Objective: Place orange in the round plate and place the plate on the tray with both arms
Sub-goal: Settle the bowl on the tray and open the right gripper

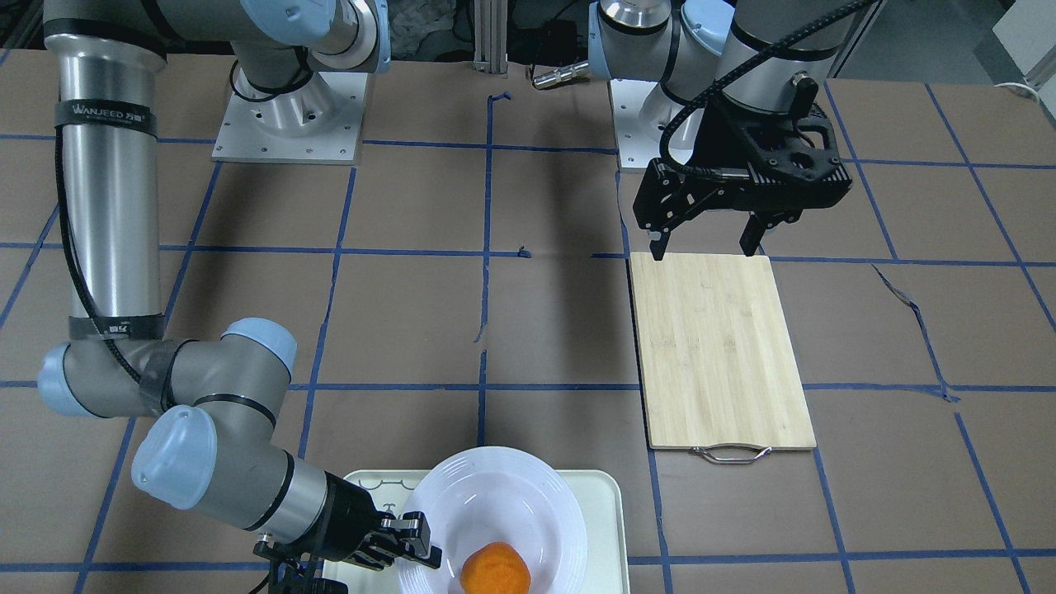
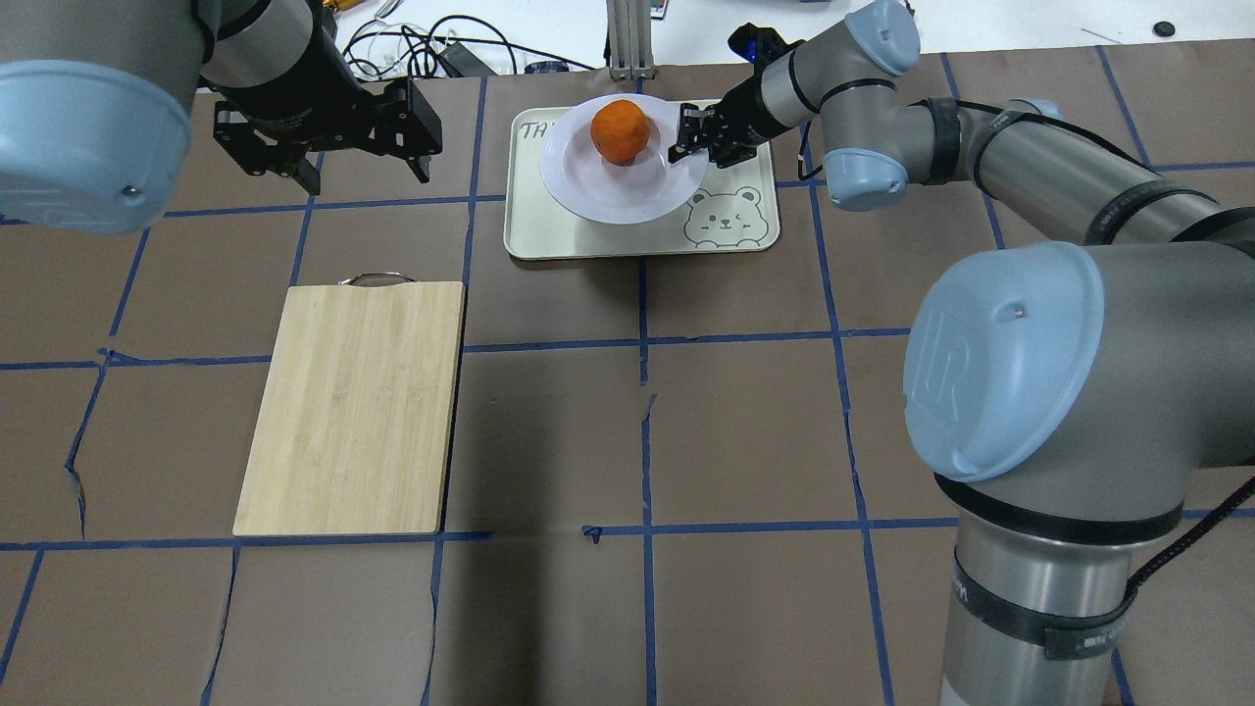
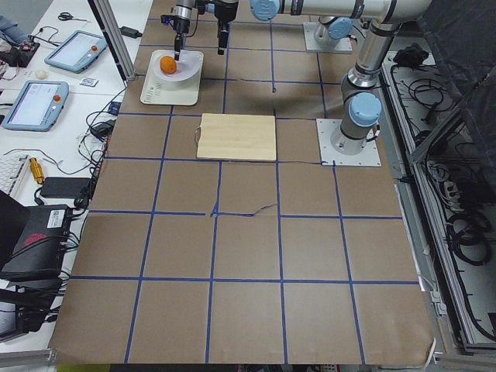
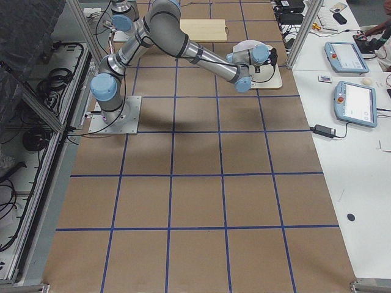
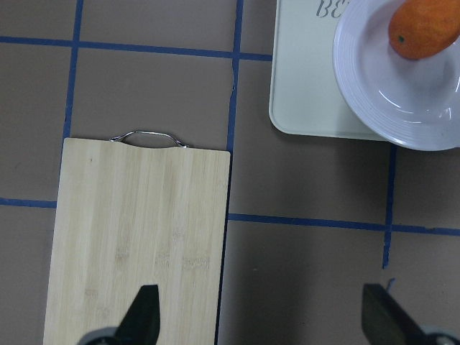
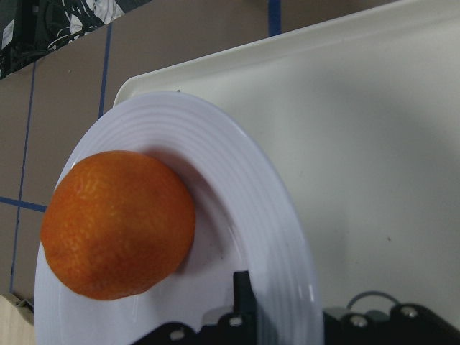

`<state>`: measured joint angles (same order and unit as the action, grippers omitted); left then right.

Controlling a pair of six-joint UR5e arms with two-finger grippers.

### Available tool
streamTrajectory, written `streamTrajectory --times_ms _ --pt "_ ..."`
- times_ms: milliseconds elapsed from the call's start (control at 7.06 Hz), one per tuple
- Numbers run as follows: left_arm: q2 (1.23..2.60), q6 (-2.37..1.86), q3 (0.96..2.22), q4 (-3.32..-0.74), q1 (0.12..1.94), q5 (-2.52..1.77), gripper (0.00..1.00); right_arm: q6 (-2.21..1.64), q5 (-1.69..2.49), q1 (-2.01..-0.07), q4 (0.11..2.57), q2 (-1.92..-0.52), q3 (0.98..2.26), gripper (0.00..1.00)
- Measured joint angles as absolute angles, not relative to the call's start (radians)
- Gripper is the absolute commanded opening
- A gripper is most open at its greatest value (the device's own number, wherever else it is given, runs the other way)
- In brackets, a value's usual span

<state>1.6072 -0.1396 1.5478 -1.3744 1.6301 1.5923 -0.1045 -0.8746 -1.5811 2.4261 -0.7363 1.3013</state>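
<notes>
Brown paper-covered table (image 2: 745,431) marked with a blue tape grid. Nearest the robot, on its left side, a bamboo cutting board (image 2: 358,407) lies flat, its metal handle pointing away. The left gripper (image 2: 368,181) hangs above the board, jaws wide apart and empty. Farther out, the white plate (image 2: 627,191) is held over the middle of a cream tray, with the orange (image 2: 620,131) in the plate's well. The right gripper (image 2: 683,149) is clamped on the plate's rim at the robot's right. The plate does not rest fully on the tray.
</notes>
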Motion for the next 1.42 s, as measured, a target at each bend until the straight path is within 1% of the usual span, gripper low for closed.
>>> streamTrajectory --times_ms 142,283,425,566,991,1274,1416 --pt "1.607 -0.14 1.548 -1.374 1.63 1.592 1.0 -0.104 -0.876 -1.581 2.428 -0.711 1.287 0.0" --pt "1.607 -0.14 1.548 -1.374 1.63 1.592 1.0 -0.104 -0.876 -1.58 2.429 -0.698 1.285 0.25" --pt "1.607 -0.14 1.548 -1.374 1.63 1.592 1.0 -0.104 -0.886 -1.58 2.429 -0.692 1.286 0.84" --pt "1.606 -0.14 1.548 -1.374 1.629 1.592 1.0 -0.104 -0.915 -1.58 2.429 -0.691 1.286 1.0" --pt "1.606 -0.14 1.548 -1.374 1.629 1.592 1.0 -0.107 -0.983 -1.578 2.426 -0.722 1.288 1.0" --pt "1.606 -0.14 1.548 -1.374 1.63 1.593 1.0 -0.106 -1.06 -1.576 2.405 -0.776 1.293 1.0" --pt "1.606 -0.14 1.548 -1.374 1.629 1.593 1.0 -0.099 -1.123 -1.575 2.354 -0.817 1.295 1.0"
